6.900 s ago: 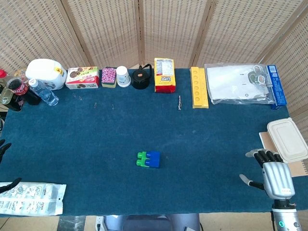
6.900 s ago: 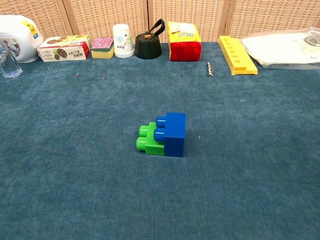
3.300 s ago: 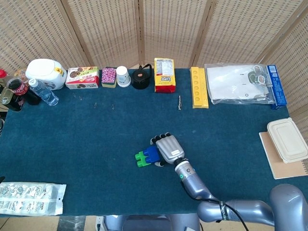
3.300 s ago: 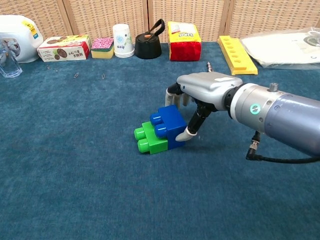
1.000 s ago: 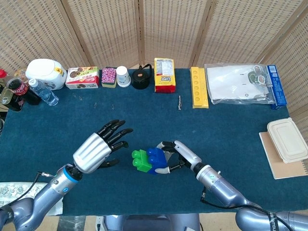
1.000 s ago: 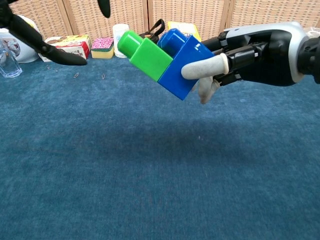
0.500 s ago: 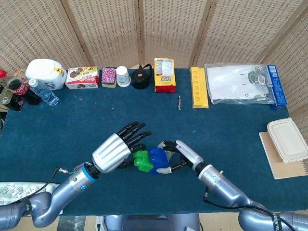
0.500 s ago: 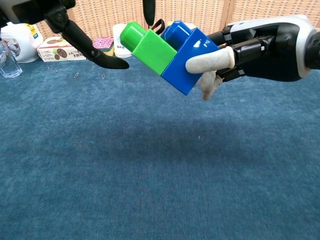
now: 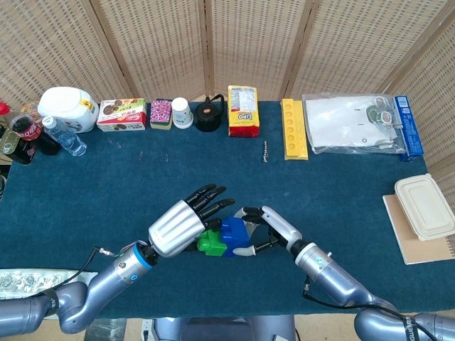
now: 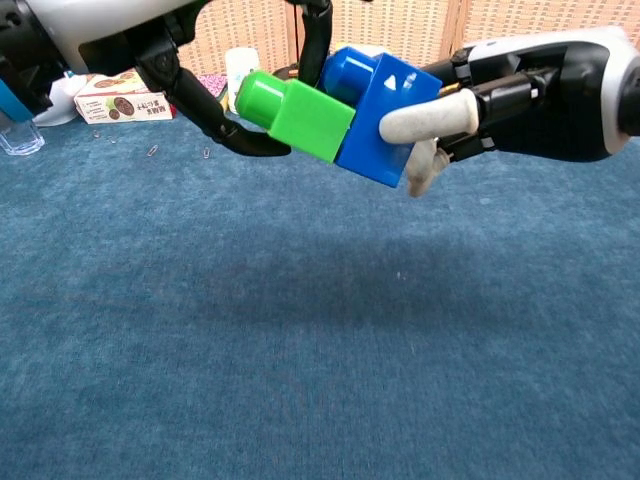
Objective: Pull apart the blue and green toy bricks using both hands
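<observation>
The joined bricks hang in the air above the blue cloth. My right hand [image 9: 274,229] [image 10: 520,85] holds the blue brick [image 9: 233,232] [image 10: 385,110] between its thumb and fingers from the right. The green brick [image 9: 208,245] [image 10: 300,118] sticks out to the left, still pressed onto the blue one. My left hand [image 9: 181,224] [image 10: 140,40] has come in from the left. Its fingers [image 9: 213,195] are spread over the bricks and its thumb [image 10: 250,143] curves under the green brick. They grip the green brick between them.
Along the table's far edge stand a white jug [image 9: 67,106], bottles [image 9: 64,136], a snack box [image 9: 121,115], a paper cup [image 9: 182,112], a black kettle [image 9: 208,116], a yellow bag [image 9: 242,111] and a yellow tray [image 9: 293,128]. A lidded food box [image 9: 425,206] lies at the right.
My left hand has moved right, up to the green brick, its thumb now under it. The right hand has turned the bricks a little closer to level.
</observation>
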